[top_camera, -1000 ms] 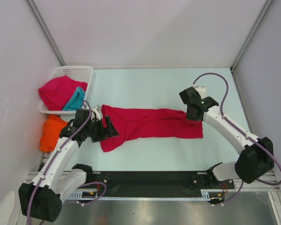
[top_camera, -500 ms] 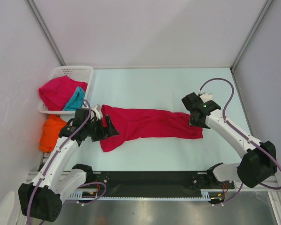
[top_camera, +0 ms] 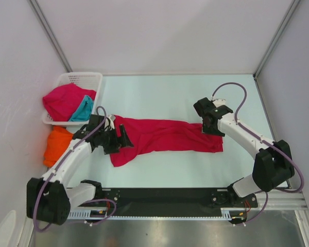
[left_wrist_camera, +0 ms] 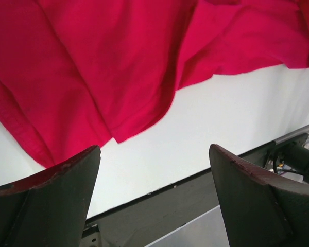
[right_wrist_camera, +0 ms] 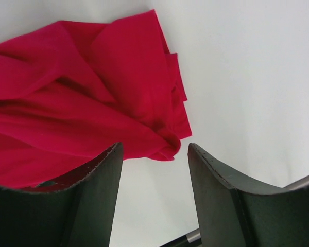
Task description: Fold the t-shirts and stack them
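T-shirt (right_wrist_camera: 92,92) seemingly beneath right end effector (right_wrist_camera: 154,150)

soft, matt crimson cloth t-shirt (top_camera: 165,136), smooth matt table (top_camera: 165,98), white plastic lattice basket (top_camera: 82,78).

We see a white lattice basket (top_camera: 80,78) standing on the table (top_camera: 165,95), beyond the left gripper (top_camera: 124,141) and to its outer side, and well apart from the right gripper (top_camera: 210,127). The table's pale green top runs on past both grippers to the pale walls (top_camera: 159,31). Behind the grippers, along the near edge, lies a black rail (top_camera: 165,195) with wiring at each end. Far behind the left gripper, in the corner, sits a white rounded object (top_camera: 4,231); we cannot tell what it is.
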Action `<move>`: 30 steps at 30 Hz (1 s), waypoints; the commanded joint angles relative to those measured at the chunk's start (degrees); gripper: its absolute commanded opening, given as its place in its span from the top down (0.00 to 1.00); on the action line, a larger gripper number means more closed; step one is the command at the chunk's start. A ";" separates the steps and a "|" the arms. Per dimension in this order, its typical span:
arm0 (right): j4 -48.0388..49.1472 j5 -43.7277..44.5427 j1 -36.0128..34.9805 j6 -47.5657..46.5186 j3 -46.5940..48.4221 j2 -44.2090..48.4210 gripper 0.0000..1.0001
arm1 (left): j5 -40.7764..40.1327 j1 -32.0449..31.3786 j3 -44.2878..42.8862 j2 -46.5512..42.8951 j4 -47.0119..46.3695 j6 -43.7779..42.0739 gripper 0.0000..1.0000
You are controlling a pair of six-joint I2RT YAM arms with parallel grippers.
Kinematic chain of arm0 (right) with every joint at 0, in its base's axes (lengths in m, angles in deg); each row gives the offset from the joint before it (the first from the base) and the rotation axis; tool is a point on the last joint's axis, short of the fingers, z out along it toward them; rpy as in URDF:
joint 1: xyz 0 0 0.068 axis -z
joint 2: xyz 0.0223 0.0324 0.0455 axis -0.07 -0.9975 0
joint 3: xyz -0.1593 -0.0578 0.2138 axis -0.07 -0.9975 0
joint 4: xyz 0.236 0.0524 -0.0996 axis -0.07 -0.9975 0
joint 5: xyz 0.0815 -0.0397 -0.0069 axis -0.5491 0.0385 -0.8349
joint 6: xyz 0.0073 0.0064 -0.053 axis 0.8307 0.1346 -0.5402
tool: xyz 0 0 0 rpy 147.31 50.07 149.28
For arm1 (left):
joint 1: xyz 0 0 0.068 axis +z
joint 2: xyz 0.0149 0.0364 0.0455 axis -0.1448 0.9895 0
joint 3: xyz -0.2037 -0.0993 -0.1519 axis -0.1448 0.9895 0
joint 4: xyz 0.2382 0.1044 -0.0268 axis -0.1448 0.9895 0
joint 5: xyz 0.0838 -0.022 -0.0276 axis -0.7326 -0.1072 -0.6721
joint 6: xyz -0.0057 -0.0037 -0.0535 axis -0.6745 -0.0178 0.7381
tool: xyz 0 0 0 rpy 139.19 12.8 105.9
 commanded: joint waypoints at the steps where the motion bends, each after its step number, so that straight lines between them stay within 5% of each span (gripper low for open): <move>1: 2.12 -0.30 -0.97 -0.33 3.45 -0.30 0.41 | -2.01 -0.22 -2.53 6.30 -5.45 2.96 0.08; 11: 3.00 -1.71 -1.24 -2.17 1.70 3.12 0.41 | -14.06 -0.22 -1.48 10.35 -5.62 4.46 0.08; 30: 3.35 -1.71 -0.97 -3.23 0.91 3.21 0.41 | -3.43 -0.22 6.08 15.02 -21.54 10.96 0.16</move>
